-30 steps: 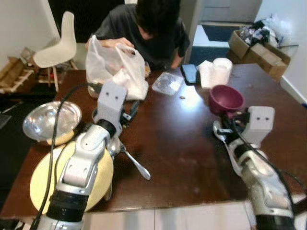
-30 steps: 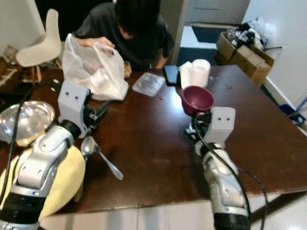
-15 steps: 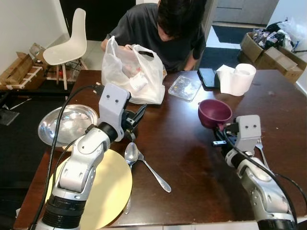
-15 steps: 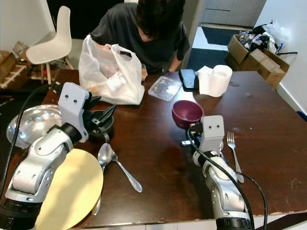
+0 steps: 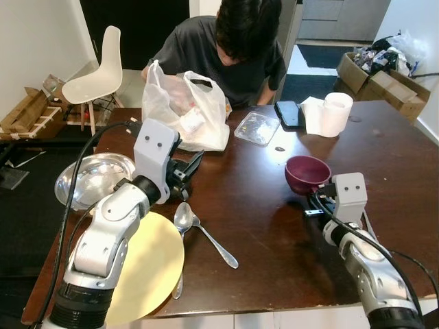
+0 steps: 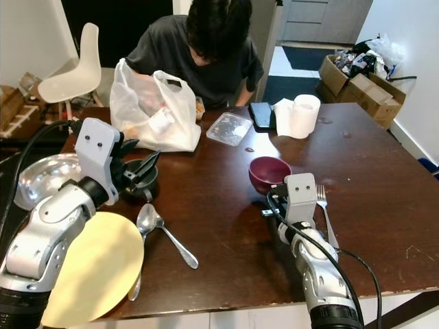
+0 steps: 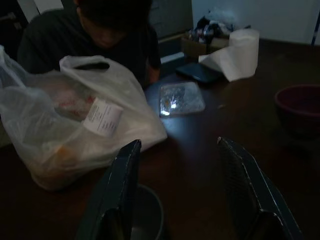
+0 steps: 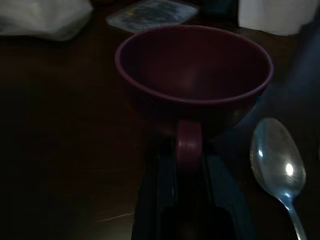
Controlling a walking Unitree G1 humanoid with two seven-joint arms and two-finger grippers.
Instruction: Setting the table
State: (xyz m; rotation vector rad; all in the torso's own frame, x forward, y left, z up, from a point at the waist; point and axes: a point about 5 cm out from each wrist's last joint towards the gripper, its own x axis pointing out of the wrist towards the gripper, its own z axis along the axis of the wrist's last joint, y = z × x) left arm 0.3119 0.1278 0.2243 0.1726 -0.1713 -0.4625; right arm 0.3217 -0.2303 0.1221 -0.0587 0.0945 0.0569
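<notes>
- Right gripper (image 8: 187, 165) pinches the handle tab of the maroon bowl (image 5: 307, 173), which is just above the table (image 5: 260, 226) mid-right.
- Bowl looks like light, stiff plastic; the tab is the only grip, so it may swing.
- Left gripper (image 7: 175, 190) spread wide over a small dark bowl (image 6: 140, 179), just short of the plastic bag (image 5: 185, 113).

— What sits on the dark wooden table (image 5: 254, 205)?
— Left edge: round yellow plate (image 5: 140, 264), shiny steel bowl (image 5: 92, 179) behind it; two metal spoons (image 5: 202, 233) just right of the plate.
— And the far side?
— White plastic bag (image 5: 185, 110) before the seated person (image 5: 219, 48); rightward, clear plastic lid (image 5: 257, 128), black phone (image 5: 288, 113), white paper roll (image 5: 333, 113).
</notes>
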